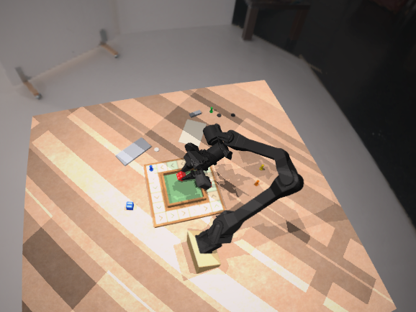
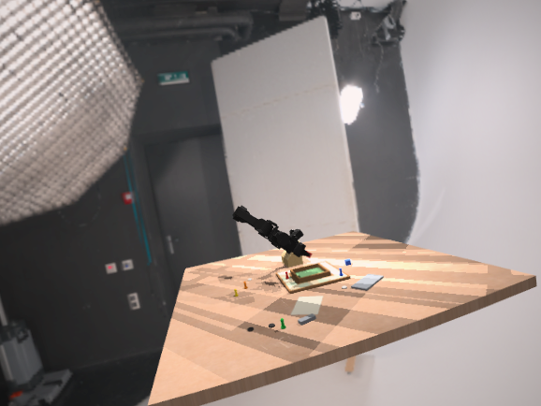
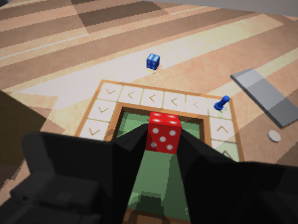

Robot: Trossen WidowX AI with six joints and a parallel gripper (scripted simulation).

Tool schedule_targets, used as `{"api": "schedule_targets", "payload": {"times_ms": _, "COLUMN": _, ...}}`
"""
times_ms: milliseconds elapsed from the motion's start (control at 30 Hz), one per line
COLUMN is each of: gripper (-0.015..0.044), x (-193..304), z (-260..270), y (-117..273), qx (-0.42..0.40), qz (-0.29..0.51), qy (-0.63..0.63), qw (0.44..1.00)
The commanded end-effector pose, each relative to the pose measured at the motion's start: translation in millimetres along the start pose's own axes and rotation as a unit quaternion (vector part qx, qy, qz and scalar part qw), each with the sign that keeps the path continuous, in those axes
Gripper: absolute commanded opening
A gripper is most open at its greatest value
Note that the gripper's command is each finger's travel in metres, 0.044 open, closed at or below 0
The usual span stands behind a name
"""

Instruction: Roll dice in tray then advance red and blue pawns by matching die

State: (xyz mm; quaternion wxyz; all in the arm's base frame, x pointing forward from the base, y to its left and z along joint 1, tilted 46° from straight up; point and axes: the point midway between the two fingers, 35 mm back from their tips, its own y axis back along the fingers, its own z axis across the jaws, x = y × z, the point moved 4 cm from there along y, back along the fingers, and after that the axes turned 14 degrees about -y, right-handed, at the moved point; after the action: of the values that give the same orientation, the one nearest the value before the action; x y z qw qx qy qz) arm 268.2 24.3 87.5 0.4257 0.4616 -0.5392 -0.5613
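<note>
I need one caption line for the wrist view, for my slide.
Claw shut on the red die above the green tray; blue die lies on the table beyond the board.

red die between black fingers

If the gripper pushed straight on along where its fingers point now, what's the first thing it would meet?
Likely the green floor of the tray, with the red die held in the gripper landing first. Depth is unclear; the far rim of the tray is possible too.
</note>
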Motion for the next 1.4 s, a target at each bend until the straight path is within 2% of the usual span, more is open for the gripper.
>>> {"api": "schedule_targets", "payload": {"times_ms": 0, "gripper": 0.0000, "x": -1, "z": -2, "y": 11, "qx": 0.004, "qz": -0.004, "qy": 0.003, "qw": 1.000}}
{"api": "schedule_targets", "payload": {"times_ms": 600, "gripper": 0.0000, "x": -1, "z": -1, "y": 10, "qx": 0.004, "qz": -0.002, "qy": 0.001, "qw": 1.000}}
{"api": "schedule_targets", "payload": {"times_ms": 900, "gripper": 0.0236, "x": -2, "z": 0, "y": 11, "qx": 0.004, "qz": -0.002, "qy": 0.001, "qw": 1.000}}
{"api": "schedule_targets", "payload": {"times_ms": 1033, "gripper": 0.0341, "x": -28, "z": 6, "y": 35, "qx": 0.004, "qz": -0.005, "qy": 0.003, "qw": 1.000}}
{"api": "schedule_targets", "payload": {"times_ms": 1133, "gripper": 0.0420, "x": -30, "z": 7, "y": 36, "qx": 0.004, "qz": -0.005, "qy": 0.003, "qw": 1.000}}
{"api": "schedule_targets", "payload": {"times_ms": 1200, "gripper": 0.0440, "x": -30, "z": 7, "y": 34, "qx": 0.002, "qz": 0.004, "qy": 0.001, "qw": 1.000}}
{"api": "schedule_targets", "payload": {"times_ms": 1267, "gripper": 0.0440, "x": -31, "z": 8, "y": 21, "qx": -0.005, "qz": 0.075, "qy": -0.012, "qw": 0.997}}
{"api": "schedule_targets", "payload": {"times_ms": 1367, "gripper": 0.0440, "x": -35, "z": 11, "y": -2, "qx": 0.016, "qz": 0.237, "qy": -0.022, "qw": 0.971}}
